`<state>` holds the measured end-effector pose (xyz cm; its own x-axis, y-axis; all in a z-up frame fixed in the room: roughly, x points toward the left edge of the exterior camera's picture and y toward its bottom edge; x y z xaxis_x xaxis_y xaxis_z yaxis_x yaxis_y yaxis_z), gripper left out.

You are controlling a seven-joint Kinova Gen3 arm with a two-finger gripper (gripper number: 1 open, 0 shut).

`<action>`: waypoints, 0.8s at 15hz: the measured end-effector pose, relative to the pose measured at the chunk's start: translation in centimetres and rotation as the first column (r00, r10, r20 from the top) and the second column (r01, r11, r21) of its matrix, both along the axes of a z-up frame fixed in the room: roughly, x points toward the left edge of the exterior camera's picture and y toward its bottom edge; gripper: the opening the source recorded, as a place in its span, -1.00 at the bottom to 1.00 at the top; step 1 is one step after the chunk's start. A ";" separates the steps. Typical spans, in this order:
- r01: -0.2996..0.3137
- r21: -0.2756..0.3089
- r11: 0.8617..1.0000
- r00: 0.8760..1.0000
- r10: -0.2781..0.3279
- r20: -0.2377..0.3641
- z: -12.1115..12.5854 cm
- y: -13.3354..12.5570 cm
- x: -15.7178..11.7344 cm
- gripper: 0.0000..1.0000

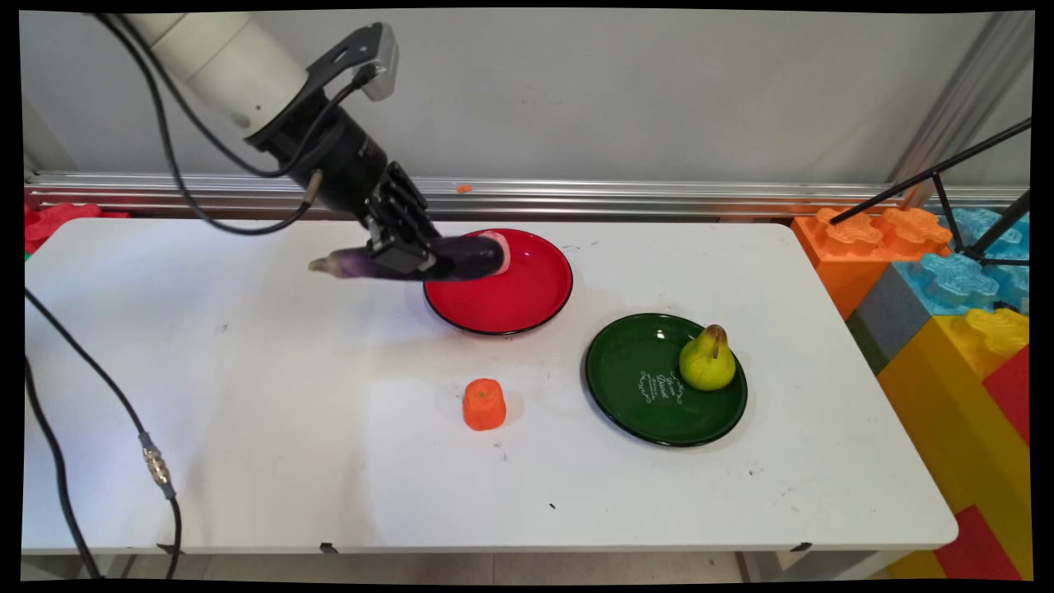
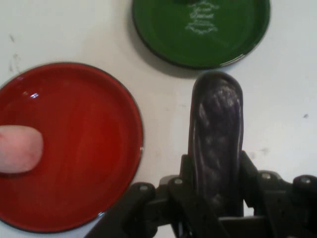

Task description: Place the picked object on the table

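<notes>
While eggplant (image 1: 428,262) hangs lengthwise in my gripper (image 1: 403,251), fingers pinching its middle, I read it as lifted clear of table (image 1: 247,412), partly over near rim of red plate (image 1: 527,305). Pinkish item (image 2: 20,148) on red plate, possibly sausage, unclear. Orange piece (image 1: 484,403) sits on table, pear (image 1: 706,360) on green plate (image 1: 634,387).

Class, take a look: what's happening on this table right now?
The robot's gripper holds a purple eggplant above the table, by the red plate. A pinkish item lies on that plate. A pear sits on the green plate, and a small orange piece lies on the table.
</notes>
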<state>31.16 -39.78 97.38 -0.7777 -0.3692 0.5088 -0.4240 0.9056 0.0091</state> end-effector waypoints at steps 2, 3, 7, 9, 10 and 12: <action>0.003 0.002 1.000 1.000 -0.003 -0.008 -0.1 1.5 -0.6 -1.00; 0.008 0.002 1.000 1.000 -0.008 -0.011 -0.2 2.1 -0.9 -1.00; 0.035 0.000 0.999 0.999 -0.035 -0.017 -1.3 3.7 -1.9 -1.00; 0.054 -0.003 0.999 0.998 -0.054 -0.014 -2.4 4.4 -2.5 -1.00; 0.062 -0.003 0.998 0.998 -0.062 -0.011 -2.9 4.6 -2.8 -1.00; 0.075 0.000 0.997 0.997 -0.075 -0.004 -4.2 5.1 -3.5 -1.00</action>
